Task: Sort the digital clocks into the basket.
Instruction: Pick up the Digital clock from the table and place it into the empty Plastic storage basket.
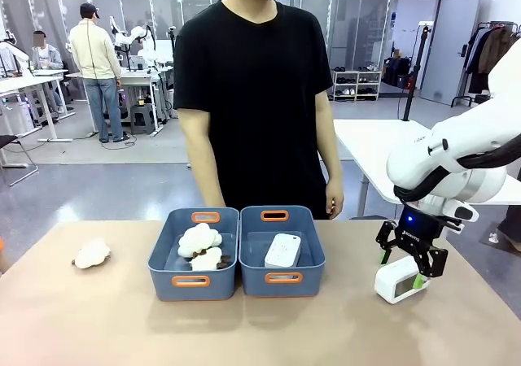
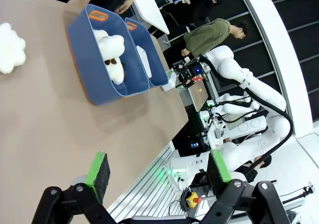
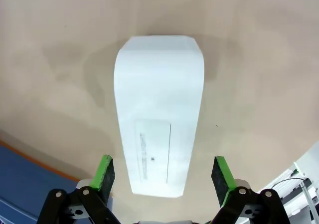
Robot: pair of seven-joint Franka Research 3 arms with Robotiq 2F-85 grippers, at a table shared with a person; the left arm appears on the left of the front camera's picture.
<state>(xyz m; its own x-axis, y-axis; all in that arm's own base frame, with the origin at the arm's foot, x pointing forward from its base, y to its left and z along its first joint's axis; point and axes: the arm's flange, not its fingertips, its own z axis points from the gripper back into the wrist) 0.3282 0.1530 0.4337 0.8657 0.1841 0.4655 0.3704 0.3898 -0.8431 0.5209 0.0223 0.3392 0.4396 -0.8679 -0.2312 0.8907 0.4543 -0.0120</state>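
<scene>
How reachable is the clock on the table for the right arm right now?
Probably yes: the right tool hangs open directly over the clock, one green finger on each side, with nothing between them and it. The nearest basket stands off to the side, out of the way.

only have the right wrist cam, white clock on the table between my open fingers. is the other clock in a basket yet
Observer: Yes. In the front view the other digital clock lies flat in the right-hand basket.
Operator: whats in the bin next to it
Observer: The left-hand basket holds fluffy white plush toys and no clock.
</scene>
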